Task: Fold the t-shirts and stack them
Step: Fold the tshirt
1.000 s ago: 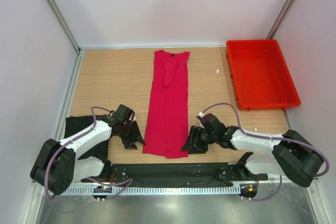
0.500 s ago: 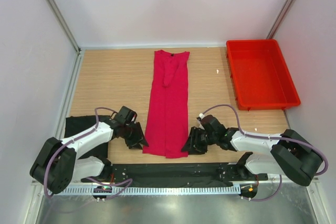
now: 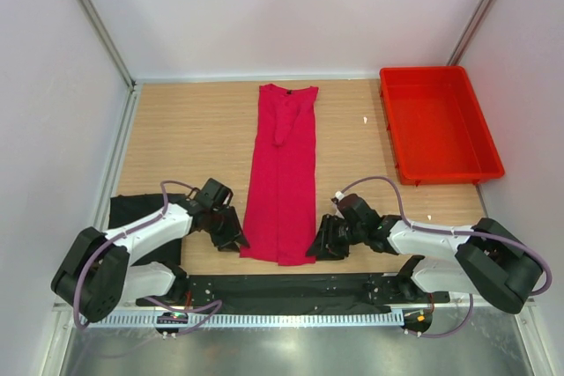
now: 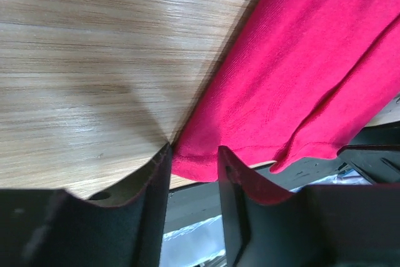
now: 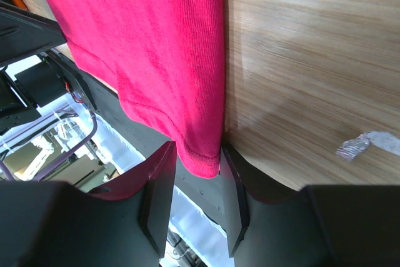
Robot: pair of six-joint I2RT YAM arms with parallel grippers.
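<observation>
Pink shirt [image 3: 282, 173] folded into long narrow strip, lying mid-table, collar at far end, hem near arms. Left gripper [image 4: 194, 167] at hem's left corner, cloth corner between jaws, fingers [image 4: 153, 192] closing onto it. Right gripper [image 5: 199, 161] at hem's right corner, likewise closing around cloth. Black shirt [image 3: 132, 217] at near-left table edge, partly under left arm. Red tray [image 3: 483, 160] far right. Small white scrap [image 5: 362, 144] on wood just beside right gripper.

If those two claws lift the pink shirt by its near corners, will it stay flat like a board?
Probably not. The pink t-shirt is knit cloth lying in soft folds, so it should droop between the left gripper and right gripper. It looks thin and likely light. Each gripper has only a corner between its fingers, so the cloth might slip out.
</observation>
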